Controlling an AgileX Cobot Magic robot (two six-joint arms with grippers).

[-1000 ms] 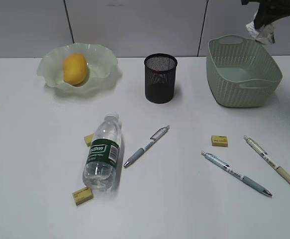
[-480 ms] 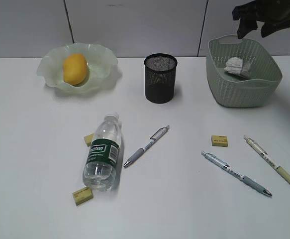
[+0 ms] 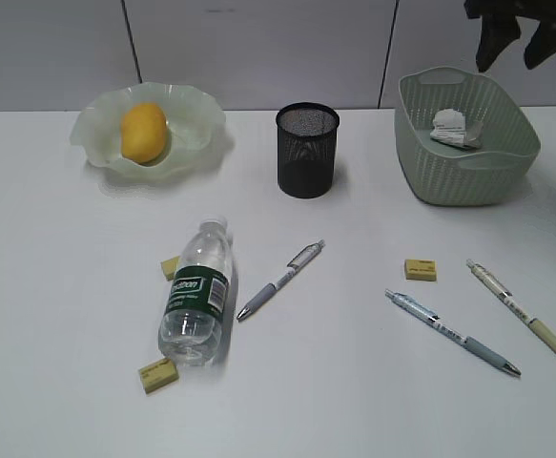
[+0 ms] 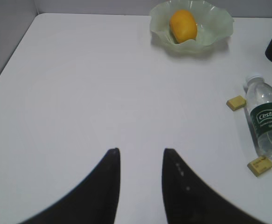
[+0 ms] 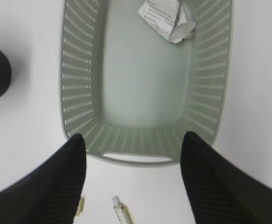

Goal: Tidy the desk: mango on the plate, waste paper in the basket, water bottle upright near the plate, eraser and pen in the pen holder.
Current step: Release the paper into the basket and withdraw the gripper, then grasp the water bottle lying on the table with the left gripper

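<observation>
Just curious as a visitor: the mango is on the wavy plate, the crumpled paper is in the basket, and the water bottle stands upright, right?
Not quite. The water bottle lies on its side on the desk, as the exterior view shows. The mango on the plate and the waste paper in the basket are right.

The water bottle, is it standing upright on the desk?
No, the water bottle lies on its side on the desk.

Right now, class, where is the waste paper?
The waste paper lies inside the basket at the desk's far right in the exterior view, below the right gripper.
</observation>
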